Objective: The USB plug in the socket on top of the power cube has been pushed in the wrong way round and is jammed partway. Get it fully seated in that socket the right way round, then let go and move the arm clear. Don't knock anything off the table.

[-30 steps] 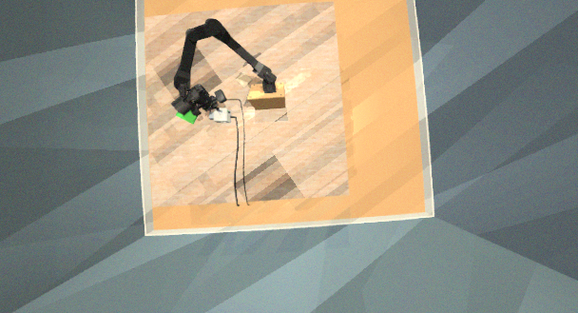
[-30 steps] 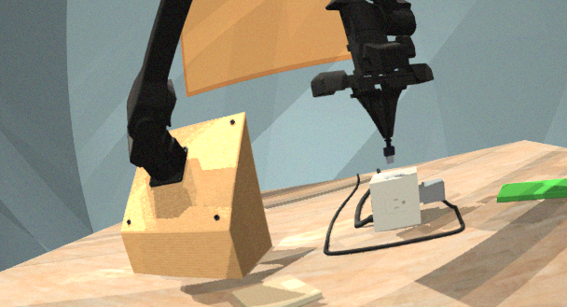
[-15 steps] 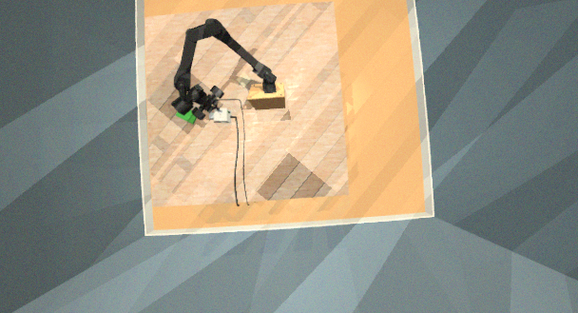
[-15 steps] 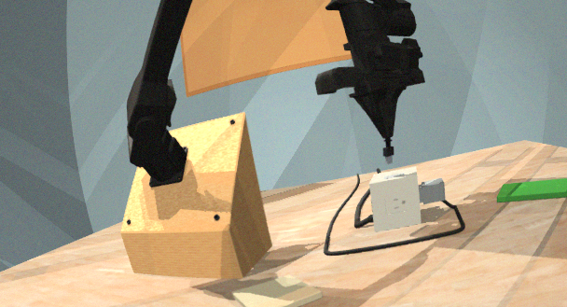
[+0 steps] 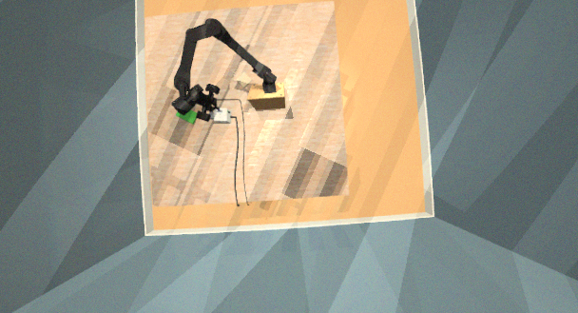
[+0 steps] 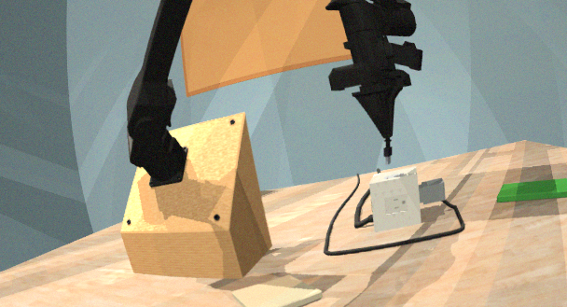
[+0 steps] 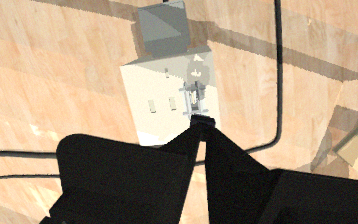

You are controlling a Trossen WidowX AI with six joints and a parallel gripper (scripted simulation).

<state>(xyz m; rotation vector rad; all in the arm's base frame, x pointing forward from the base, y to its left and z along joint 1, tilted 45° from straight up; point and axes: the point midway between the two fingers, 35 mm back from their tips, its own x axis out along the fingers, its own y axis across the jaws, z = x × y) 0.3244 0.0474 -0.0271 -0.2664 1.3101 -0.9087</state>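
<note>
The white power cube [image 5: 221, 116] [image 6: 381, 214] [image 7: 142, 92] stands upright on the table. My gripper [image 6: 387, 139] [image 7: 203, 133] is shut on the USB plug [image 6: 388, 151] [image 7: 202, 120], gripping its small black body. The plug's metal end points down. In the exterior view the plug hangs a little above the cube's top, with a gap beneath it. In the wrist view it overlaps the near edge of the shiny socket area. Which way round the plug faces cannot be told, and the socket opening is partly hidden.
A grey adapter [image 6: 432, 191] [image 7: 164, 29] sticks out of the cube's side. Black cables [image 6: 394, 245] [image 7: 279, 75] loop around it. A green block [image 5: 186, 116] [image 6: 532, 190], a wooden wedge [image 5: 267, 103] [image 6: 182, 251] under the arm's base and a pale tile [image 6: 280, 293] are also there.
</note>
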